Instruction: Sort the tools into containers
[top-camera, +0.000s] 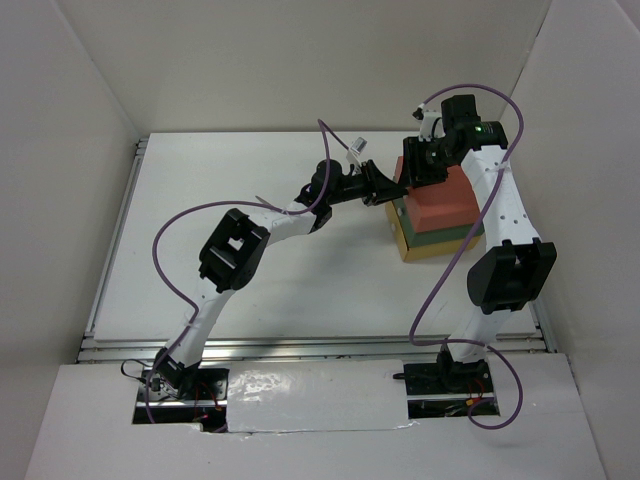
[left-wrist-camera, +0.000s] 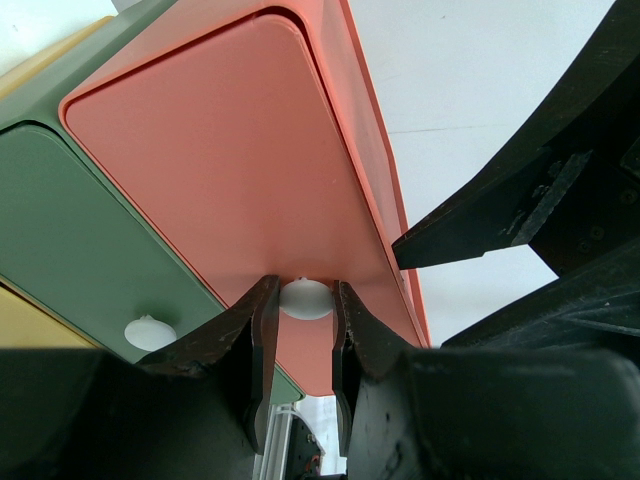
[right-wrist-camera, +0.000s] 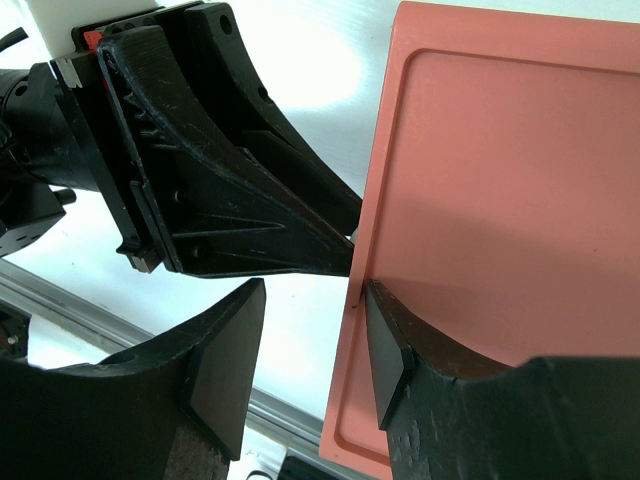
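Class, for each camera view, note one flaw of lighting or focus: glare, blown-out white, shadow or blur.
Top external: glare on the glossy white strip. Left wrist: the left tool, shut on the white knob, is dark and soft-edged. Right wrist: the table blows out white; the right tool is underexposed black.

A flat white bench (top-camera: 260, 290) fills the middle of the top view. Tall plain white walls (top-camera: 300, 60) stand around it on the left, at the back and on the right. A thin silver metal rail (top-camera: 300, 345) runs along the near edge of the bench, and another one runs up its left edge. In front of the near rail lies a wide white board (top-camera: 320, 400) with a shiny patch in its middle.
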